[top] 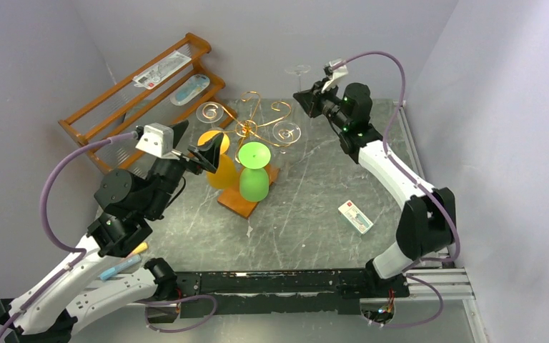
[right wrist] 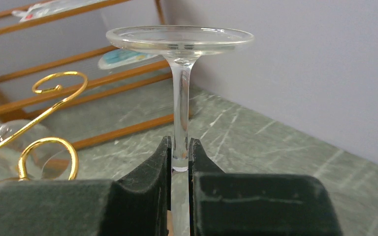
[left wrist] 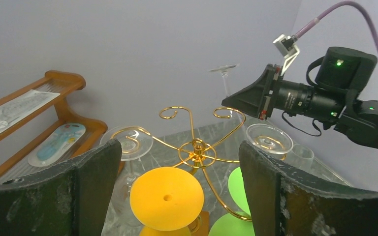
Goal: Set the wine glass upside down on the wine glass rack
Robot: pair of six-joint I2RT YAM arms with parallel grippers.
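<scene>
Grey marbled surface (top: 314,214) with the wine glass rack (top: 256,118) at centre rear
Right end effector (right wrist: 179,150) clamped on the stem of the wine glass (right wrist: 179,39), foot uppermost, aloft beside the rack and clear of its arms; left end effector (left wrist: 177,167) wide open near the orange glass (left wrist: 166,196)

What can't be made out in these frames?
Bowl of the clear wine glass: right wrist view, hidden behind the right tool shut on its stem.
Print on the white card: top view, too small.
Bowl of the orange glass: left wrist view, mostly cut off by the bottom edge.
Blue pen-like item: top view, partly under the left arm.
</scene>
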